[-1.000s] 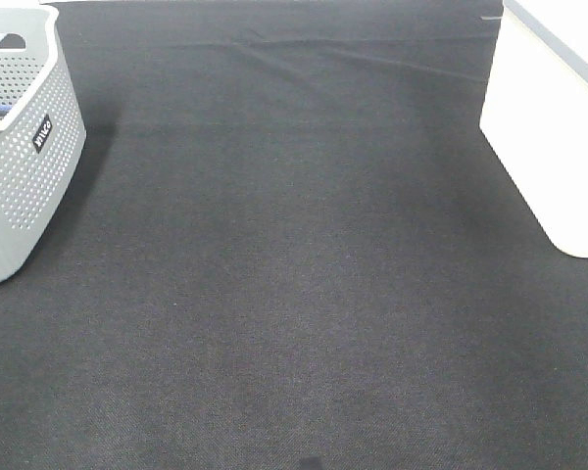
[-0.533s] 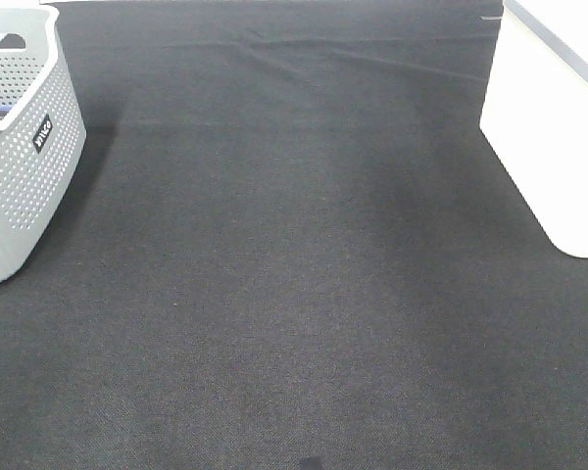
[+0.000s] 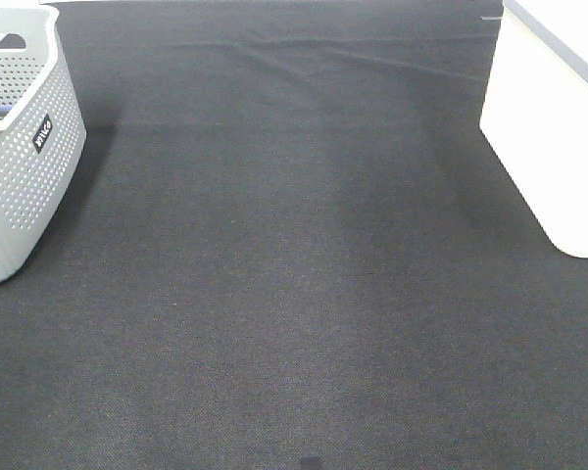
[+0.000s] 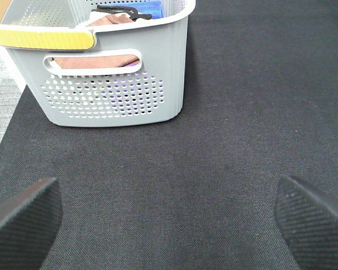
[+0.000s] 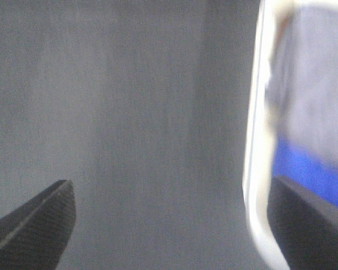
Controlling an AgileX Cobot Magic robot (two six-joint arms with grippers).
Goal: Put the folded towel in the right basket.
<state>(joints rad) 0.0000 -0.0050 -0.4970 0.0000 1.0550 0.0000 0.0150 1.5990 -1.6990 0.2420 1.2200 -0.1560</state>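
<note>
A grey perforated basket (image 3: 20, 157) stands at the left edge of the black mat, and a white basket (image 3: 549, 127) at the right edge. Neither gripper shows in the exterior high view. In the left wrist view the grey basket (image 4: 112, 95) holds a folded reddish-brown towel (image 4: 96, 61) and a blue cloth (image 4: 143, 8). My left gripper (image 4: 168, 188) is open and empty above the mat, a short way from that basket. The right wrist view is blurred. My right gripper (image 5: 172, 188) is open and empty beside the white basket's rim (image 5: 253, 152), with something blue (image 5: 304, 169) inside.
The black mat (image 3: 294, 274) covers the whole table between the two baskets, with a slight crease (image 3: 274, 54) at the far side. A yellow handle (image 4: 42, 38) sits on the grey basket's near rim.
</note>
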